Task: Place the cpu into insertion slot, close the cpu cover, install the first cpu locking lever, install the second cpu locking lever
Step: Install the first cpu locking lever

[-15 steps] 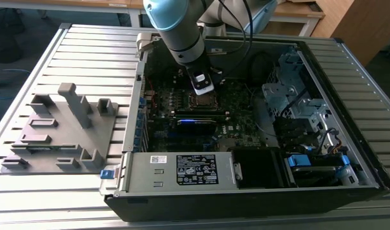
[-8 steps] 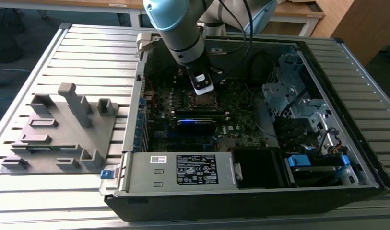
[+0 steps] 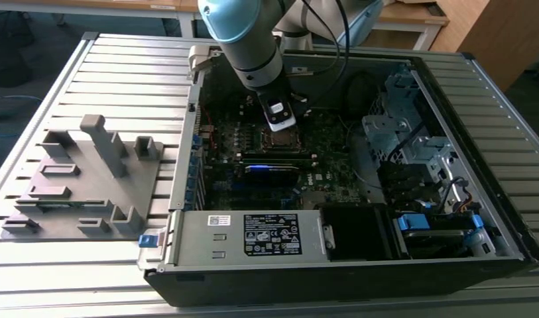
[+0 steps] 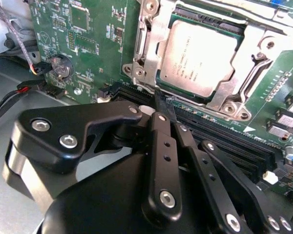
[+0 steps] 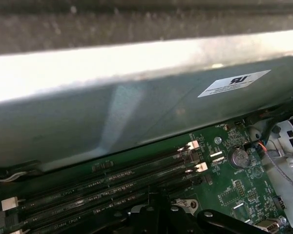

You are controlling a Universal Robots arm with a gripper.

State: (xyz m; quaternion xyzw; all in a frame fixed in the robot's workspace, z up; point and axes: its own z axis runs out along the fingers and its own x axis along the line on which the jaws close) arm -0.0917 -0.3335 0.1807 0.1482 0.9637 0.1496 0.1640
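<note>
In the second wrist view the cpu (image 4: pixel 198 58), a flat square chip with a dull silver top, lies seated in the insertion slot (image 4: pixel 202 19) on the green motherboard. The silver cpu cover (image 4: pixel 151 46) lies flat around it as a frame. A thin metal locking lever (image 4: pixel 256 70) runs along one side of the cover. My gripper (image 4: pixel 162 103) has its two black fingers pressed together, tips at the socket's edge by the memory slots, with nothing visibly held. In the exterior view the gripper (image 3: pixel 280 122) hangs just above the socket (image 3: pixel 282 139) inside the open computer case.
Long black memory slots (image 4: pixel 219 141) run beside the socket, also seen in the first wrist view (image 5: pixel 112 187) below the grey case wall (image 5: pixel 136 122). A coin battery (image 4: pixel 62 66), cables, the power supply (image 3: pixel 251 235) and drive cage (image 3: pixel 411 132) crowd the case. A grey fixture plate (image 3: pixel 83 179) lies at the exterior view's left.
</note>
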